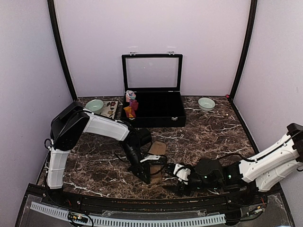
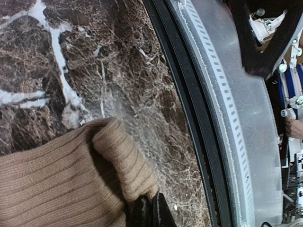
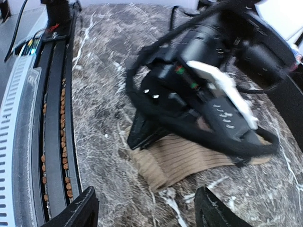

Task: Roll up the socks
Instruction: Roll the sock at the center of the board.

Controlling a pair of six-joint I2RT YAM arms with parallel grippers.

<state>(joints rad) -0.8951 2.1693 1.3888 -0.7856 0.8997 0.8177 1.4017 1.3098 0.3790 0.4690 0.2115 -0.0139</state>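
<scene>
1. At the near edge of the worktop (image 1: 208, 137) we see a black rail (image 3: 54, 118) running alongside a perforated white strip.

2. Just beyond the rail, the left pincer (image 2: 147, 213) is clenched on the folded-over edge of the tan sock (image 2: 52, 184). In the left wrist view its 2 dark fingers (image 2: 139, 213) meet on the ribbed fabric, with the fold rising directly above them.

3. The right pincer (image 3: 144, 213) is released. Its 2 fingers (image 3: 75, 210) stand wide apart at the bottom of the right wrist view, with nothing between them. It points at the left pincer and the sock from close by, apart from both.

4. The tan sock lies flat on the dark marbled worktop, centre-front, between the 2 arms. Only its near end is turned over; the rest extends away from the arms.

5. Farther back, a black case (image 1: 156, 113) stands on the worktop with its clear lid (image 1: 152, 71) upright.

6. A red and orange sock (image 1: 130, 109) sits at the left end of the case. We cannot tell which compartment holds it.

7. A pale green bowl (image 1: 94, 105) sits left of the case, and a second pale bowl (image 1: 206, 103) sits to the right of it, both apart from it.
</scene>
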